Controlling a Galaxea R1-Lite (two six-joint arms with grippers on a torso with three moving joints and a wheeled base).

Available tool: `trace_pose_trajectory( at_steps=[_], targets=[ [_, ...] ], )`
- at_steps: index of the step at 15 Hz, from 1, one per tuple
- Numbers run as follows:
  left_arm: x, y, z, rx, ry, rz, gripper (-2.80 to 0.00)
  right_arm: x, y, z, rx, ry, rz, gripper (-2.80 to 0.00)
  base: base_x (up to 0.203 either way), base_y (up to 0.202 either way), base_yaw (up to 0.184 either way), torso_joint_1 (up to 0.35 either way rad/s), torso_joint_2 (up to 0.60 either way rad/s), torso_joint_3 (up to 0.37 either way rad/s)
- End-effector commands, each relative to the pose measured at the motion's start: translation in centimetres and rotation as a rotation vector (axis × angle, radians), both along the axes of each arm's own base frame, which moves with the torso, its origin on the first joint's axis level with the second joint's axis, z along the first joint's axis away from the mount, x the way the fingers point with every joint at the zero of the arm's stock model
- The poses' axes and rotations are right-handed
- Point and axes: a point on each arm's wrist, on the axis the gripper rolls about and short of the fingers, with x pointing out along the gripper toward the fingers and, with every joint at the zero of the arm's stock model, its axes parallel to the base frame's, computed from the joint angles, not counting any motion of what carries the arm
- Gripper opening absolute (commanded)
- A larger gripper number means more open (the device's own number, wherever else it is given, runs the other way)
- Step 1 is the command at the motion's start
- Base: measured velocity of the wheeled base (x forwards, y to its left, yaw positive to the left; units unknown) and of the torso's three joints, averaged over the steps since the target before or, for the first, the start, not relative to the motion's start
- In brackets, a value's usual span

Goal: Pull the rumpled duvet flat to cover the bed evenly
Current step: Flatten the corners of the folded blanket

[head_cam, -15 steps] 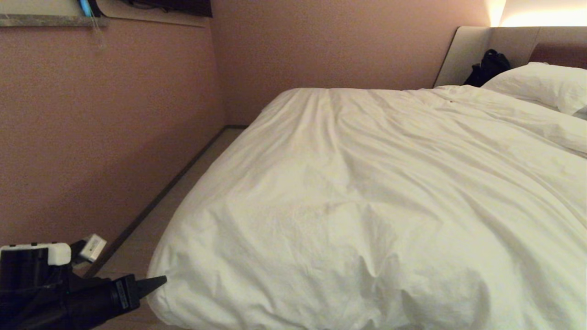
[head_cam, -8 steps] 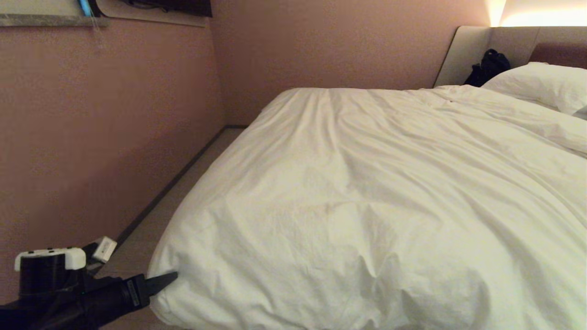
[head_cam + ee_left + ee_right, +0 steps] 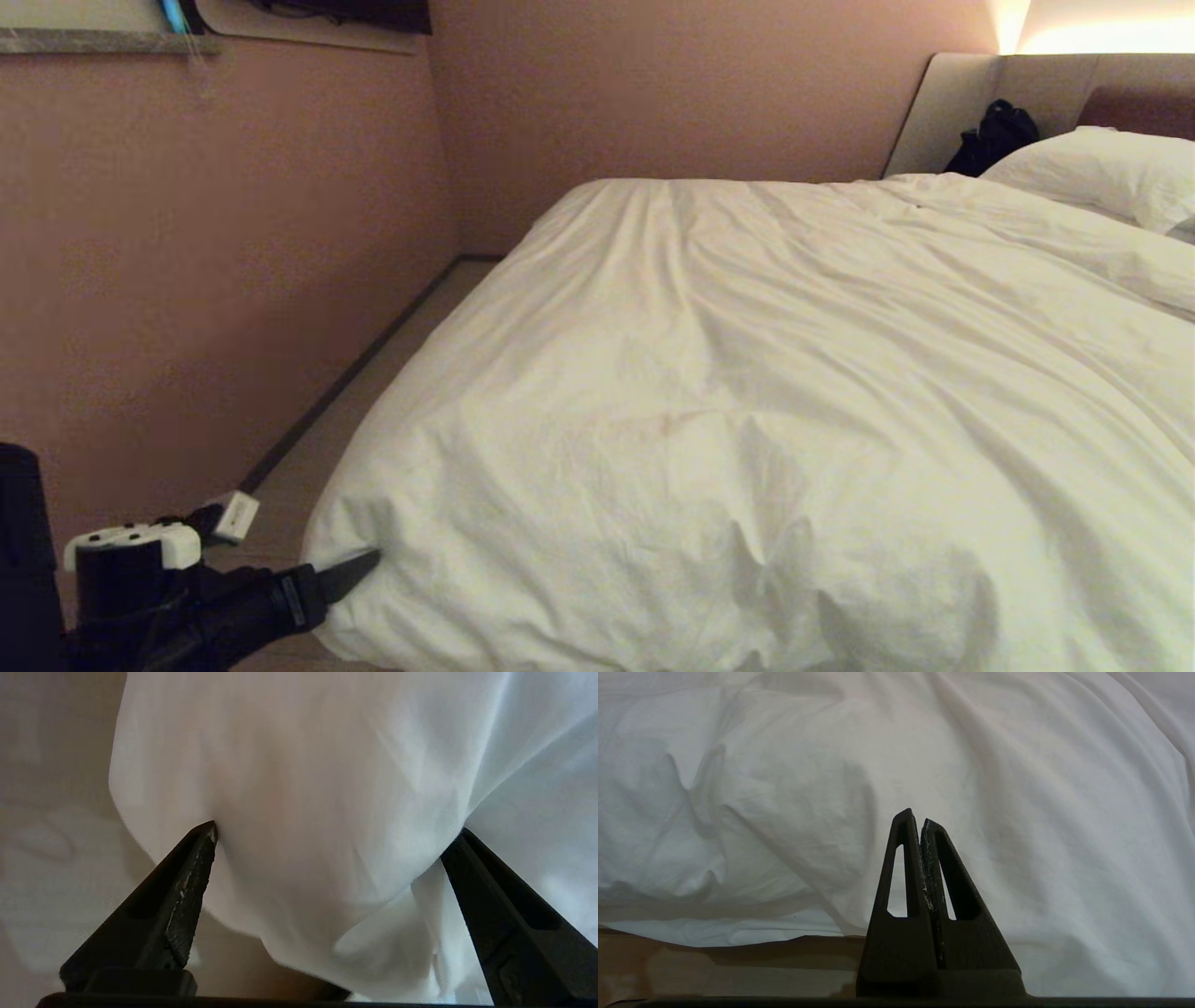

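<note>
Left gripper (image 3: pixel 359 565) has crept through the air toward the bed's near-left corner over the last second, and its tip now presses into the hanging duvet (image 3: pixel 747 392) corner; a second ago it was only just at the fabric edge. In the wrist view the fingers (image 3: pixel 187 891) stand wide apart with the duvet's bulging corner lying between them, one tip dimpling the cloth, nothing clamped yet. My read: approach is finished, next is closing on that corner fold, then pulling out and down. Risk: the fold is puffy, so a shallow bite could catch cover only and slip. Right gripper (image 3: pixel 920 821) is parked with fingers together, empty, pointing at the duvet's near edge above the floor. The duvet itself hasn't moved: it covers the bed (image 3: pixel 952 103) nearly wall to headboard, with a bunched lump at the near end and long creases running toward the pillow (image 3: pixel 1092 173). A dark bag (image 3: pixel 997 131) sits at the headboard. Coverage looks mostly done; flattening is what's left.
</note>
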Motion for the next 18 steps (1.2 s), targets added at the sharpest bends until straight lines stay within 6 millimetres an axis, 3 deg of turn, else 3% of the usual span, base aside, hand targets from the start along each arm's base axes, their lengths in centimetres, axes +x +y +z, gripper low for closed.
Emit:
trace_pose_trajectory(
  at_steps=[1,6,7,11,15,18],
  targets=[
    [0.1,-0.3,-2.0,-0.005,0.059,-0.009,0.00,0.0,0.0,0.0,0.000,-0.001,0.000,-2.80,0.000,0.000,0.000,0.000,0.00,0.000],
    [0.0,-0.4,-0.6,-0.048,0.009,0.011,0.00,0.0,0.0,0.0,0.000,-0.001,0.000,-2.80,0.000,0.000,0.000,0.000,0.00,0.000],
    [0.0,-0.4,-0.5,-0.049,0.006,0.010,-2.80,0.0,0.0,0.0,0.000,-0.001,0.000,-2.80,0.000,0.000,0.000,0.000,0.00,0.000],
    [-0.2,-0.7,1.5,-0.089,-0.070,0.013,-2.80,0.0,0.0,0.0,0.000,-0.001,0.000,-2.80,0.000,0.000,0.000,0.000,0.00,0.000],
    [-1.7,-1.0,3.7,-0.121,-0.090,-0.042,-2.80,0.0,0.0,0.0,0.000,-0.001,0.000,-2.80,0.000,0.000,0.000,0.000,0.00,0.000],
    [-2.2,-1.1,3.9,-0.134,-0.066,-0.057,-2.80,0.0,0.0,0.0,0.000,-0.001,0.000,-2.80,0.000,0.000,0.000,0.000,0.00,0.000]
  ],
)
